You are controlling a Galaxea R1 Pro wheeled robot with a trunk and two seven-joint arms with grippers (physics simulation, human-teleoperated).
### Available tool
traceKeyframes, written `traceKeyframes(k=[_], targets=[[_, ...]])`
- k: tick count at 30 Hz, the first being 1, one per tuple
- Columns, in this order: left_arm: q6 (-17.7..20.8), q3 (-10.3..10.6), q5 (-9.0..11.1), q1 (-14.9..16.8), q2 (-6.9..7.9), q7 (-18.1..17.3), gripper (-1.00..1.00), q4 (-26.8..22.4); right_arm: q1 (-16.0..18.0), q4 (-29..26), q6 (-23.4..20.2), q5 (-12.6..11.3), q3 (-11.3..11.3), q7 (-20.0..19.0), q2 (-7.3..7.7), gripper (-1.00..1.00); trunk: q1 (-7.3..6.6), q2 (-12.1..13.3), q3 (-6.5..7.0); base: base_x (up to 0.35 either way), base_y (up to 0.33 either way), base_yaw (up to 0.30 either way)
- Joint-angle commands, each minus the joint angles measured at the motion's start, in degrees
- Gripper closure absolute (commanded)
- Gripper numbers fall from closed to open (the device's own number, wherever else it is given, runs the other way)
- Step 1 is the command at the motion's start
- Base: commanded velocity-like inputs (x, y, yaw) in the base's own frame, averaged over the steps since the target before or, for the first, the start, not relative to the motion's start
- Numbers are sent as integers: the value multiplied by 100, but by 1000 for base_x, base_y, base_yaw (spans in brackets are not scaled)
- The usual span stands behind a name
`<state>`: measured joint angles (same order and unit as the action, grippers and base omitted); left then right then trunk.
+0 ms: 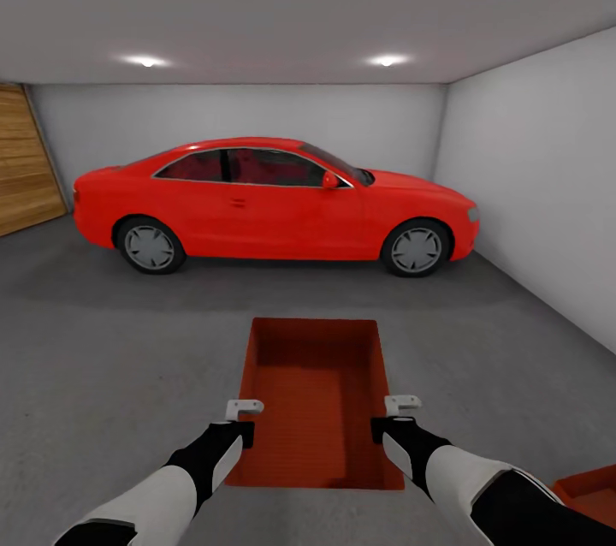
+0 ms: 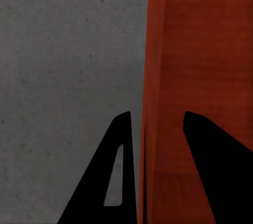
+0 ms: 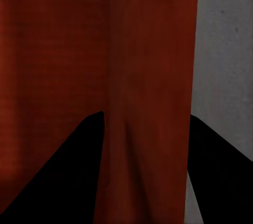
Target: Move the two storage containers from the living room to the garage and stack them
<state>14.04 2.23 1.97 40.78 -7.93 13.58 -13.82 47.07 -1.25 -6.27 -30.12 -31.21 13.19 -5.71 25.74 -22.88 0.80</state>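
1. A bin point(image 1: 315, 392) is being held over the grey floor point(image 1: 111, 358), in front of the red car point(image 1: 274, 204), with its open top facing up.
2. The bin's left long wall is being straddled by the left gripper point(image 1: 243, 419). In the left wrist view, one finger point(image 2: 113, 176) is lying outside the wall point(image 2: 153, 103) and the other finger point(image 2: 221, 176) inside it; the left gripper point(image 2: 157, 117) is being pinched on the wall.
3. The bin's right long wall is being straddled by the right gripper point(image 1: 395, 418). In the right wrist view, the wall point(image 3: 153, 76) is running between the two dark fingers point(image 3: 58, 182); the right gripper point(image 3: 146, 116) is being clamped on it.
4. Whether the bin is touching the floor cannot be told.
5. A second bin point(image 1: 595, 495) is being shown partly, at the lower right of the head view, on the floor, to the right of the held bin and apart from it.
6. The car is standing side-on across the garage, beyond the held bin, with its nose towards the right wall point(image 1: 547, 178).
7. A wood-plank door point(image 1: 26, 161) is being shown to the left of the car's tail.
8. Two ceiling lights point(image 1: 145, 61) are glowing above the car.
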Motion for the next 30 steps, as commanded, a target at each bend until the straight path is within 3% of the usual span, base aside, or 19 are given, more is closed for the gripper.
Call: traceKeyframes(k=[1, 17, 30], targets=[[41, -88, -39, 0, -7, 58, 100, 7, -2, -16, 265, 59, -491, 299, -37, 100, 4, -4, -2, 187, 0, 0], [46, -82, -47, 0, -7, 58, 100, 2, -3, -16, 258, 53, -491, 299, -38, 100, 4, -4, -2, 18, 0, -8], [39, -82, -47, 0, -7, 58, 100, 2, -1, -16, 249, 55, -491, 299, -44, 100, 4, -4, -2, 0, 0, -256]])
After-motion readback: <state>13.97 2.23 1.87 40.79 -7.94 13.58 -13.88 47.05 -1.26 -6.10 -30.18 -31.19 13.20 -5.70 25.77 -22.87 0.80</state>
